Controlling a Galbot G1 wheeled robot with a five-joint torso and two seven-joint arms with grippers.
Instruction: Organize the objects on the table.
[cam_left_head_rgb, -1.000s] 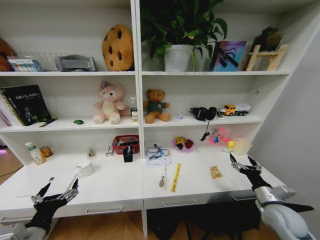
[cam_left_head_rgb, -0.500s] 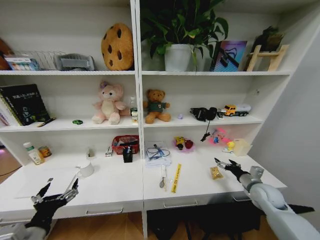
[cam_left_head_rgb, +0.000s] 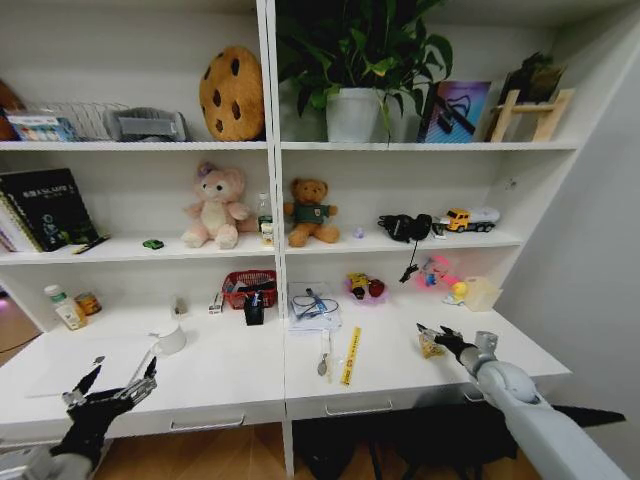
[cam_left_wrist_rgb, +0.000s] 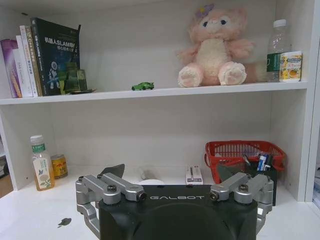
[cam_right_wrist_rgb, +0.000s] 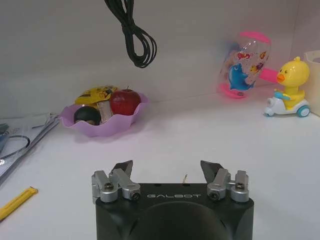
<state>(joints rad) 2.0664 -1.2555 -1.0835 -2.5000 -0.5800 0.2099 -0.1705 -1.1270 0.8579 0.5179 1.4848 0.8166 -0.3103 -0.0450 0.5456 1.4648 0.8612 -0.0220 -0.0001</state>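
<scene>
1. Since the earlier frames my right gripper (cam_left_head_rgb: 432, 337) has been reaching in from the right front corner of the table (cam_left_head_rgb: 230, 375) toward the small yellow packet (cam_left_head_rgb: 431, 347), and it is now hovering right at that packet, fingers spread and holding nothing.
2. My left gripper (cam_left_head_rgb: 112, 382) is staying where it was, hanging off the front left edge of the table with its fingers released and empty.
3. "GALBOT" is showing in raised letters on both gripper bodies in the wrist views.
4. I am reading "SLAM" on the front cover of a dark book (cam_left_wrist_rgb: 56, 56) standing on the shelf; the rest of that title is too small for me to make out.
5. A tiny green toy car (cam_left_wrist_rgb: 143, 86) is sitting near the front edge of that same shelf, between the book and a pink plush toy (cam_left_wrist_rgb: 214, 46).
6. Pens (cam_left_wrist_rgb: 262, 161) are standing in a black cup just beside a red basket (cam_left_wrist_rgb: 234, 151) at the back of the table.
7. A yellow ruler (cam_left_head_rgb: 352, 354) is lying near the table's front edge, well apart from my right gripper.
</scene>
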